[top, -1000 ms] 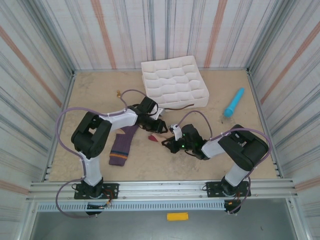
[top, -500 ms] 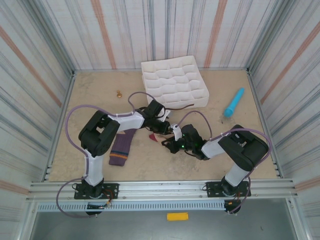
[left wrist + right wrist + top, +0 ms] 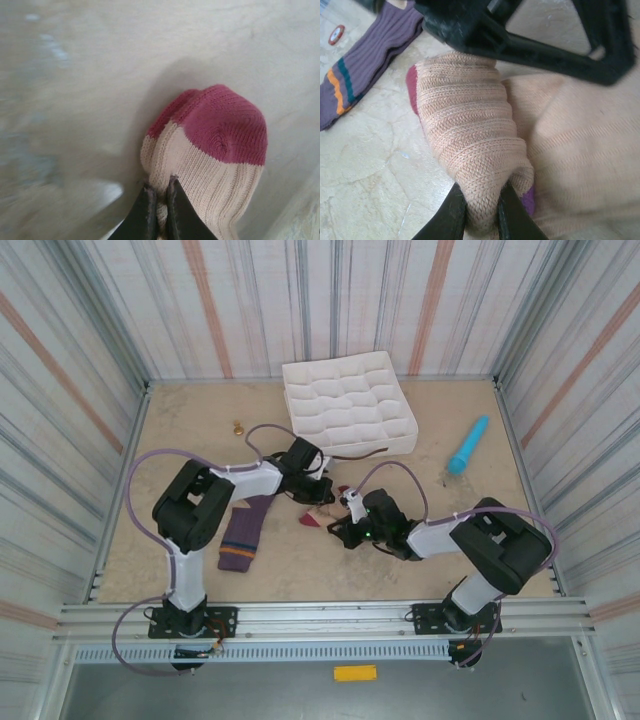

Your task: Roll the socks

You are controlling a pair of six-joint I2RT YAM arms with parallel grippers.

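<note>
Jaws of both arms clenched on beige sock (image 3: 465, 125): left on ribbing below red toe, right on rolled part. Purple sock (image 3: 245, 530) flat on surface (image 3: 300, 570), apart.

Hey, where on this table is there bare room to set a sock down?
Bare table: the back left corner beside the white tray, save one small object, and the near strip right of the purple sock. Crowded: the middle, where the left gripper and right gripper both pinch the beige sock.
</note>
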